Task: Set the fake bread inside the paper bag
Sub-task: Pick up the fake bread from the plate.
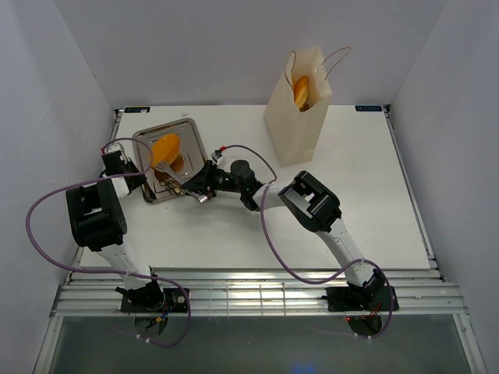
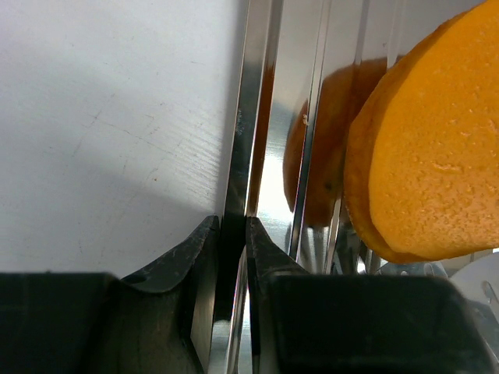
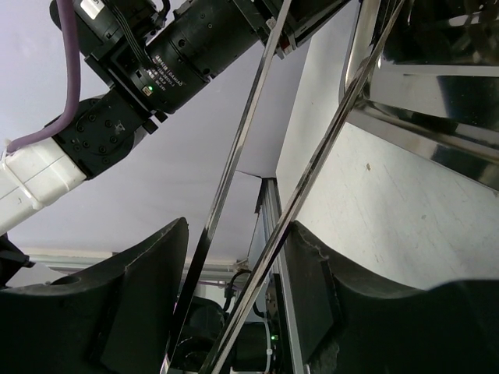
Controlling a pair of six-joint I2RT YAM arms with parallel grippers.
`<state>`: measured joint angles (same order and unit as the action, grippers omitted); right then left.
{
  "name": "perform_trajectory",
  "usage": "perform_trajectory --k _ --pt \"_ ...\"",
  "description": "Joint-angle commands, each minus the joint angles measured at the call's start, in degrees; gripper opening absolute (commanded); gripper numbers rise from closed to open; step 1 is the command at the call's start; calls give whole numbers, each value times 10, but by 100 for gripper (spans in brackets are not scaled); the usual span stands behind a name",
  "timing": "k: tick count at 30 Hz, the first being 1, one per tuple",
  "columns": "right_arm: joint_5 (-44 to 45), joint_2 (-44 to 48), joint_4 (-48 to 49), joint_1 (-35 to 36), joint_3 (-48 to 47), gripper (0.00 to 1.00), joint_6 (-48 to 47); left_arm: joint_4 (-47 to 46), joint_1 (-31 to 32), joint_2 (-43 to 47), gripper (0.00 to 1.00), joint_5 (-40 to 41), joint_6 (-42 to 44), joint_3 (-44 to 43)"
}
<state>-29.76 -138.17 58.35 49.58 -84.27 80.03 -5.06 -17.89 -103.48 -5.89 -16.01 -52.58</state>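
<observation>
Left claw (image 2: 231, 227) pinches the tray (image 2: 257, 117) rim; right claw (image 3: 238, 226) clamps one tongs (image 3: 234, 156) (nipping one bread (image 1: 165, 146) over the tray). Second bread (image 1: 301, 89) sits inside the lone bag (image 1: 292, 128) on the bench (image 1: 374, 202).

tongs (image 1: 173, 173) in the right pincer (image 1: 195, 185) clasp bread (image 1: 164, 146) over the tray (image 1: 192, 140); another piece (image 1: 301, 89) sits in the paper bag (image 1: 292, 131).
</observation>
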Motion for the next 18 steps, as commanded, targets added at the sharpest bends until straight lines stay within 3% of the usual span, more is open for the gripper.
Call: perform_trajectory --k 1,18 --pt "4 -4 12 3 -28 59 -15 116 4 -48 0 -5 4 34" --pt "6 -14 -1 3 -52 61 -22 114 4 -49 0 -7 4 33"
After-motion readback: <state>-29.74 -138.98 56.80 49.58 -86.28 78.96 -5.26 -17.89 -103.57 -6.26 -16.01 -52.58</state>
